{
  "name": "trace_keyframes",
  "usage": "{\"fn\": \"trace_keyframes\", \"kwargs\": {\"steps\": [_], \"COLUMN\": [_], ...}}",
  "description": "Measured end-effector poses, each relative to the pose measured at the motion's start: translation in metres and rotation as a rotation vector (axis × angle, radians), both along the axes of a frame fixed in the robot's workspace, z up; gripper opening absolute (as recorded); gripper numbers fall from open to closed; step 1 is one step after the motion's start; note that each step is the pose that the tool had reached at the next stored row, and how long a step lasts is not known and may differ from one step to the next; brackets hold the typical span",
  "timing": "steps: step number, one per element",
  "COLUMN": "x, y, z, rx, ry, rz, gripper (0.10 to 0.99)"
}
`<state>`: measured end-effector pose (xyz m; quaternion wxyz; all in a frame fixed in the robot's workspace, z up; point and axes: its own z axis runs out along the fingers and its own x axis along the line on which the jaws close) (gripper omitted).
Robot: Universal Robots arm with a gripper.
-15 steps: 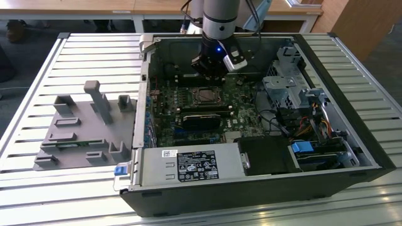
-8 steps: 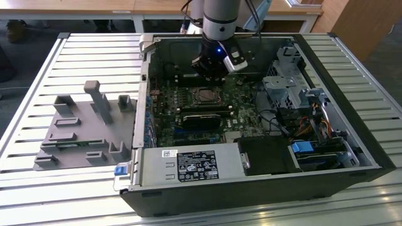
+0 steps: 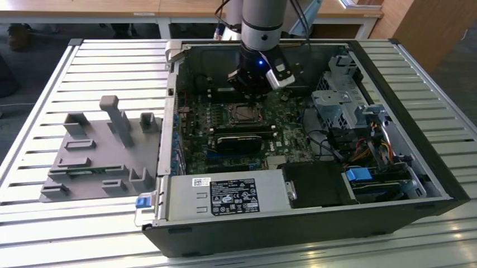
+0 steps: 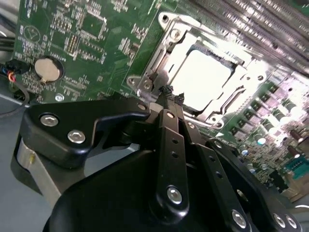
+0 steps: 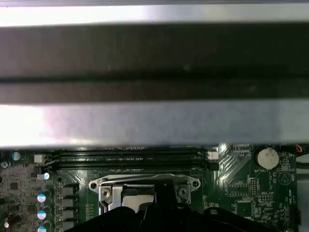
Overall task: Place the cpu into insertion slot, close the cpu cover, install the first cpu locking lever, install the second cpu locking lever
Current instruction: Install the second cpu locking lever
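On the exterior view's left, a grey holder with upright pegs sits on the slatted table, beside the open computer case. Inside the case lies the green board. A grey power box sits along the near wall, and a metal drive cage with wires sits on the exterior view's right.

The insertion slot is in the middle of the board, just under the arm. In the second wrist view the cpu lies flat in the slot, and the cpu cover lies down around it, so the shiny top shows through the window. The gripper has its two black fingers pressed together, holding nothing, with the tip right at the cover's edge.

There is open board around the slot, with the case wall close behind the arm.
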<state>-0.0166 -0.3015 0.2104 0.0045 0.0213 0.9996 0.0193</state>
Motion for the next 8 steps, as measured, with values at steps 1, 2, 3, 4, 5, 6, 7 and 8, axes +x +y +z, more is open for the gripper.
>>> {"fn": "trace_keyframes", "kwargs": {"steps": [1, 2, 3, 4, 5, 6, 7, 8], "x": [0.0, 0.0, 0.0, 0.0, 0.0, 0.0, 0.0, 0.0], "y": [-0.0013, -0.0021, -0.0024, -0.0025, -0.0025, -0.0025, -0.0025, -0.0025], "z": [0.0, 0.0007, 0.0024, 0.0053, 0.0091, 0.0136, 0.0181, 0.0226], "rx": [0.0, 0.0, 0.0, 0.0, 0.0, 0.0, 0.0, 0.0], "ry": [-0.0001, 0.0, 0.0001, 0.0, -0.0002, -0.0001, -0.0001, -0.0001], "rz": [0.0, 0.0, 0.0, 0.0, 0.0, 0.0, 0.0, 0.0], "gripper": [0.118, 0.118, 0.118, 0.118, 0.118, 0.118, 0.118, 0.118]}}
